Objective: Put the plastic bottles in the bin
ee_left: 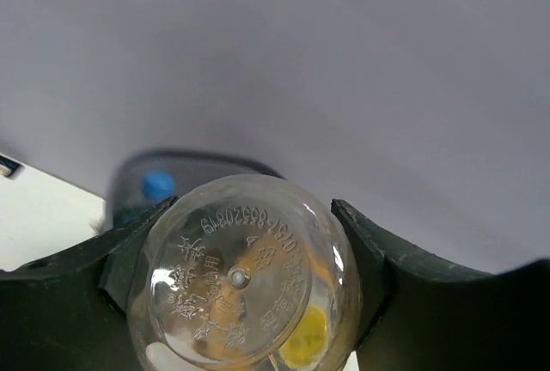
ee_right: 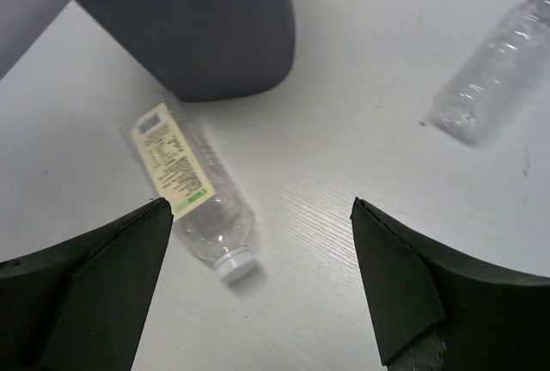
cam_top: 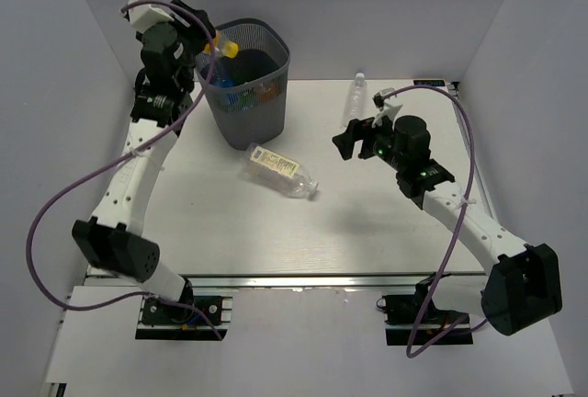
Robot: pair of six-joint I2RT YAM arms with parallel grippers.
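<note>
above the bin's (cam_top: 246, 110) left rim, the left gripper (cam_top: 209, 48) is clamping a yellow-capped bottle (cam_top: 223, 46), cap over the opening, while the right gripper (cam_top: 352, 140), gaping wide and empty, is hovering nearest the cream-labelled bottle (cam_top: 278, 169) lying diagonally on the table (cam_top: 230, 232) to its left.

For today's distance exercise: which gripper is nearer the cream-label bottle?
Right: the right gripper, open, faces the cream-label bottle close by; left gripper holds another bottle at the bin.
</note>
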